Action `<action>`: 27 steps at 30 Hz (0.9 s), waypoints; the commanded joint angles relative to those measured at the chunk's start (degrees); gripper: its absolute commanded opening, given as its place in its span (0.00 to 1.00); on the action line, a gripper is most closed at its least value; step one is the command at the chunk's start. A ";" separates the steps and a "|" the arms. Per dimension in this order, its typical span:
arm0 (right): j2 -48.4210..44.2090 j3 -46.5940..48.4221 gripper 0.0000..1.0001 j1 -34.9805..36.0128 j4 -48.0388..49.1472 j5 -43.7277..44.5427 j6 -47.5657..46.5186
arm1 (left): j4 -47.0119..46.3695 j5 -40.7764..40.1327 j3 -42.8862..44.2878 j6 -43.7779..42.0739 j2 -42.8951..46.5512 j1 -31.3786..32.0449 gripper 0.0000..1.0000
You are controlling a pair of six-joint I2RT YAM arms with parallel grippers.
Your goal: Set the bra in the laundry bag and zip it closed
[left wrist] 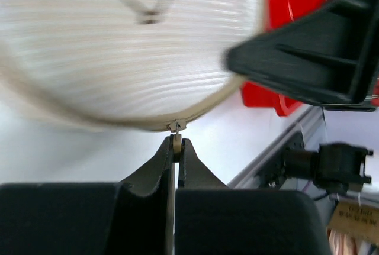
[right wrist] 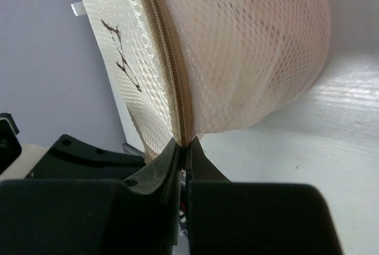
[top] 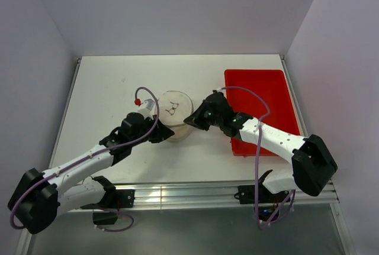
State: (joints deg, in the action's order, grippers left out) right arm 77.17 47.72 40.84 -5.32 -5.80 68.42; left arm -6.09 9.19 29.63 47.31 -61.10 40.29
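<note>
Seen on the tabletop (top: 106, 89), just left of the red tray (top: 269, 89), printed round face up: the laundry bag (top: 174, 110). Pinching the zip pull (left wrist: 176, 128) at the rim of the bag with the left gripper (left wrist: 176, 145), closed tight, on the side away from the tray. Clamping the zip seam with the right gripper (right wrist: 185, 146), also closed, on the side nearest the tray. Glimpsed through the mesh wall in the right wrist view, a peach tone: the bra (right wrist: 254, 42), inside the bag.
</note>
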 commanded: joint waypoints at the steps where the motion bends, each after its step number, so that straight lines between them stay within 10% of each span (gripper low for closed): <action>1: 0.00 3.86 0.02 -2.43 -3.29 1.85 -6.01 | 4.06 -1.46 -1.50 -0.81 3.97 -5.21 0.00; 14: 18.62 37.83 0.14 -7.44 -19.27 -5.35 -29.82 | 12.86 0.38 0.61 -3.63 12.75 -14.72 0.00; 27: 26.92 52.75 0.48 -7.44 -29.48 -6.16 -31.95 | -0.67 0.13 2.89 -0.29 3.54 -1.45 0.00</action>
State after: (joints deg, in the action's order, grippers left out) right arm 107.09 100.79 33.56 -31.90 -14.06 37.41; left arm -0.23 9.69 30.02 46.26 -55.24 38.70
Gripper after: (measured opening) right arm 0.474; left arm 0.048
